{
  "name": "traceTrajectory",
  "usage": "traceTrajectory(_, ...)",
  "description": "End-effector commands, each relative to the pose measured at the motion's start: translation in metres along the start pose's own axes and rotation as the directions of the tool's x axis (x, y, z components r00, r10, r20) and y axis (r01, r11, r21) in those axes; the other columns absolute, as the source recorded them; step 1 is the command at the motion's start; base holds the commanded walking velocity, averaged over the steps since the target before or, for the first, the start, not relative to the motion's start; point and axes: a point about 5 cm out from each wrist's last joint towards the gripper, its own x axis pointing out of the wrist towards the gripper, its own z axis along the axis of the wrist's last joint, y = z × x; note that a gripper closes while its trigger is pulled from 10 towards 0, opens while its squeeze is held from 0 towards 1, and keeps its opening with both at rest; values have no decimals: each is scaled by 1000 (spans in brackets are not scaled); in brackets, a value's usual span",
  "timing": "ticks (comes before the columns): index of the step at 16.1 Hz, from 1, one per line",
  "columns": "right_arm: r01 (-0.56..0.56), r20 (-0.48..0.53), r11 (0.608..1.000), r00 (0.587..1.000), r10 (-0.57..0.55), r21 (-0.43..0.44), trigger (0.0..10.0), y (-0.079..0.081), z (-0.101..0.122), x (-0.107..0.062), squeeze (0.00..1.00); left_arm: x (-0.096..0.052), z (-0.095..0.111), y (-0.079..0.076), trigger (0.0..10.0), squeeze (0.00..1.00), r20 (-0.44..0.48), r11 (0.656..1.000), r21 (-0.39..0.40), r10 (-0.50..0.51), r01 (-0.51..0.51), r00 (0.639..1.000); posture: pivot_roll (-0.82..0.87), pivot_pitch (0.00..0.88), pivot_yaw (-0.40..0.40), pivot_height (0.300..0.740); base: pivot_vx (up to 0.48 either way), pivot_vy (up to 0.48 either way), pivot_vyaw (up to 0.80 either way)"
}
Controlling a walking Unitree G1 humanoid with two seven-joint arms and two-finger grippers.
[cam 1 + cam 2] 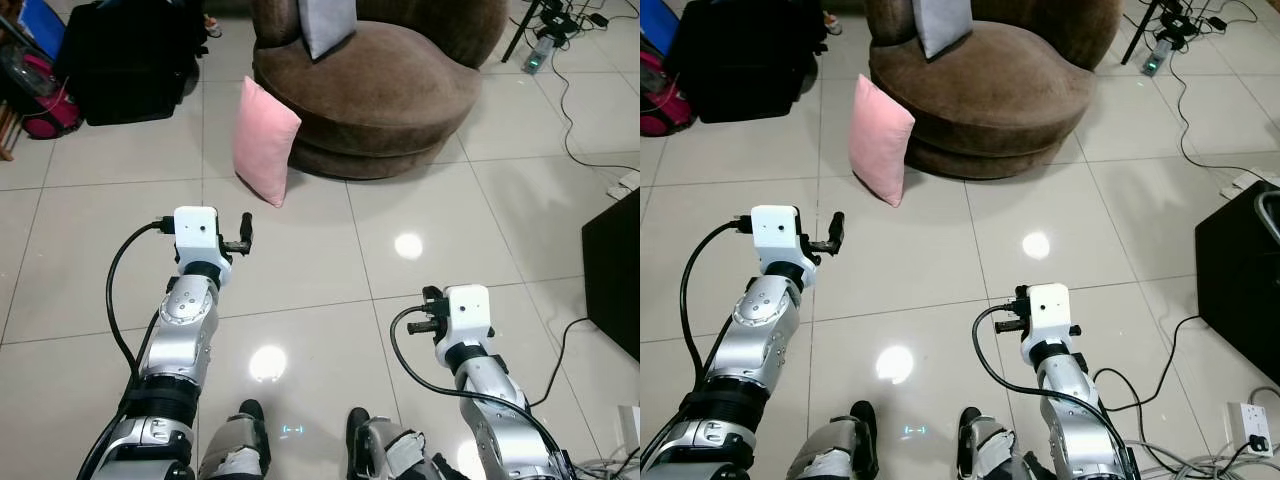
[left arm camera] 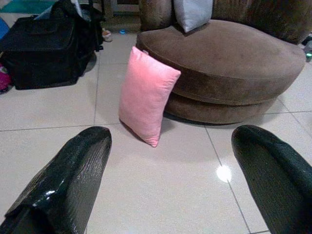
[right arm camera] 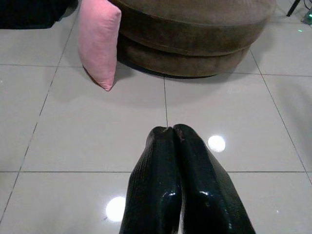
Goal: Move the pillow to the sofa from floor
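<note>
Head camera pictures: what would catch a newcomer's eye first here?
The pink pillow stands out first, upright on one corner on the pale tiled floor and leaning against the base of the round brown sofa. A grey pillow already sits on the sofa's seat. Nearer the camera, the left gripper is raised with its fingers wide apart and the right gripper is shut, both well short of the pillow.

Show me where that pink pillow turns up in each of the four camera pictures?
Left eye view: pink pillow upper centre-left, standing on the floor against the brown sofa.
Right eye view: upper left, same pose.
Left wrist view: centre, beyond the open black fingers.
Right wrist view: top left.
Shared landmark: the sofa's round base beside the pillow.
</note>
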Motion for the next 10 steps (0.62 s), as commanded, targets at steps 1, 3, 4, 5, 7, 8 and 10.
traceTrajectory(1, 9, -36, 1000, 999, -9, -6, 10000, -3, -7, -5, 0, -2, -6, -3, 10000, 0, -20, 1000, -8, -12, 11, 1000, -126, 259, -78, 740, 0, 0, 0)
traceTrajectory(3, 11, -29, 1000, 1000, -11, -3, 10000, -3, -5, -5, 0, -1, -4, -2, 10000, 0, -14, 1000, -4, -12, 12, 1000, -130, 261, -74, 740, 0, 0, 0)
traceTrajectory(4, 13, -28, 1000, 1000, -13, -2, 10000, -3, -5, -5, 0, -1, -4, -3, 10000, 0, -10, 1000, -7, -19, 19, 1000, -131, 260, -74, 740, 420, 0, 0)
traceTrajectory(5, 12, -28, 1000, 1000, -12, -3, 10000, -3, -5, -5, 0, -1, -3, -2, 10000, 0, -5, 1000, -5, -21, 21, 1000, -131, 259, -72, 740, 480, 0, 0)
traceTrajectory(7, 14, -32, 1000, 999, -14, -3, 10000, -3, -7, -6, 0, -1, -4, -2, 10000, 0, -5, 1000, -13, -14, 14, 1000, -130, 255, -71, 740, 480, 0, 0)
traceTrajectory(8, 14, -33, 1000, 999, -14, -3, 10000, -3, -7, -6, 0, -1, -4, -2, 10000, 0, -4, 1000, -13, -14, 14, 1000, -130, 255, -71, 740, 480, 0, 0)
traceTrajectory(10, 12, -34, 1000, 999, -12, -4, 10000, -2, -7, -5, 0, -1, -4, -1, 10000, 0, -11, 1000, -9, -13, 13, 1000, -126, 247, -71, 740, 480, 0, 0)
